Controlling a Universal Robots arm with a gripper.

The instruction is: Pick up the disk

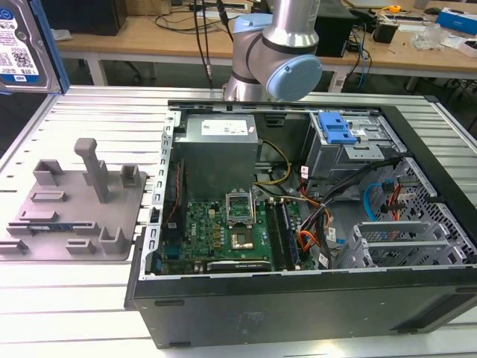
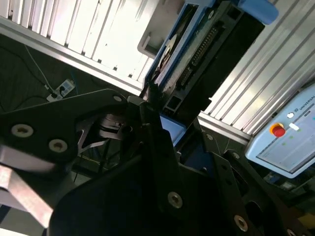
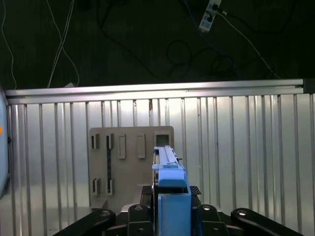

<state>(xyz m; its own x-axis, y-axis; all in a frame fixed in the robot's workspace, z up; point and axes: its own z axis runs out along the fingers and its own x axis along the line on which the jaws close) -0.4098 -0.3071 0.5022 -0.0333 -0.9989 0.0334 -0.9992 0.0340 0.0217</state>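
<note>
Disk (image 1: 21, 46): silver drive with blue-and-white barcode label and blue side rail, at 10 o'clock in the exterior view, raised clear of the bench; seen edge-on in the first wrist view (image 3: 170, 182) and from the connector end in the second wrist view (image 2: 197, 54).
Gripper (image 3: 171, 216): black, its fingers (image 3: 133, 214) clamped on the disk from both sides.
Fixture (image 1: 78, 212): grey slotted plastic plate with upright posts, lying flat on the bench at 9 o'clock in the exterior view, directly below the held disk in the first wrist view (image 3: 128, 162).
Bench (image 1: 97, 119): ribbed aluminium top.
Computer case (image 1: 298, 224): open tower on its side, centre to 3 o'clock, motherboard exposed.
Bracket (image 1: 337, 128): blue plastic, in the case's drive bay at 1 o'clock.
Arm (image 1: 272, 56): silver with blue joint caps, at 12 o'clock behind the case.
</note>
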